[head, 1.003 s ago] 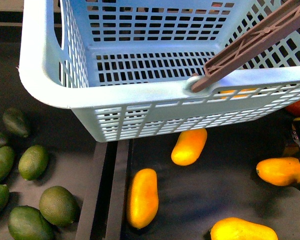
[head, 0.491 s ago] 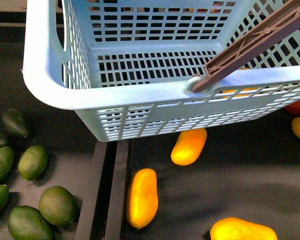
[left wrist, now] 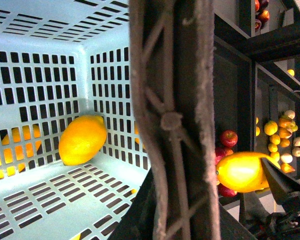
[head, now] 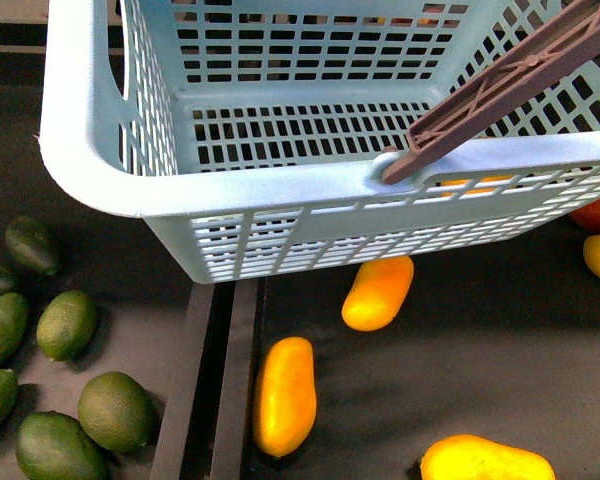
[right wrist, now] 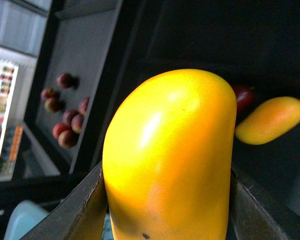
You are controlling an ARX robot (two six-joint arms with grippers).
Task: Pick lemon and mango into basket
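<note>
The pale mint basket [head: 280, 190] hangs tilted close to the front camera, above the dark table. My left gripper [left wrist: 175, 215] is shut on its brown handle [left wrist: 172, 120]. The lemon [left wrist: 82, 140] lies inside on the slotted floor, against a wall. My right gripper [right wrist: 167, 210] is shut on the mango [right wrist: 170, 155], which fills the space between both jaws. The left wrist view shows that mango [left wrist: 245, 171] held in the air beside the basket, outside its wall. Neither gripper shows in the front view.
Three more mangoes [head: 378, 292] [head: 285, 395] [head: 485, 460] lie on the dark mat under the basket. Several green fruits [head: 66, 324] sit at the left past a black divider [head: 220, 380]. Red apples [right wrist: 65, 120] and another mango [right wrist: 271, 120] lie further off.
My right gripper with the mango, at the front view's right edge a second ago, has left that view. The basket swayed slightly and stays held up.
</note>
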